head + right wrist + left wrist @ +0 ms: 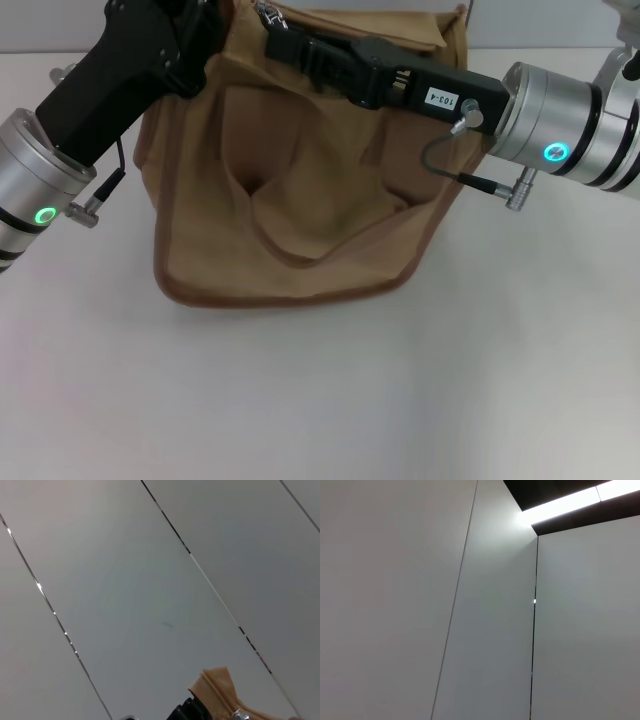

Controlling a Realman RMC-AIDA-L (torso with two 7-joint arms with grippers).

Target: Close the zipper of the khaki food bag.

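- Khaki food bag (300,220): boxy tan canvas, darker brown piping along the edges, standing upright on the desk; front panel slack, with a handle loop sagging across it.
- Zipper (222,692): khaki track at the bag's top edge, silver metal slider (236,714) on it; how far it is closed cannot be told.

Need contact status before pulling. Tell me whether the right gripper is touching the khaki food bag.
Touching. The head view shows the right gripper pressed on the top of the khaki food bag.

bare table (400,400) before khaki food bag (300,230), 2 arms crowding its top
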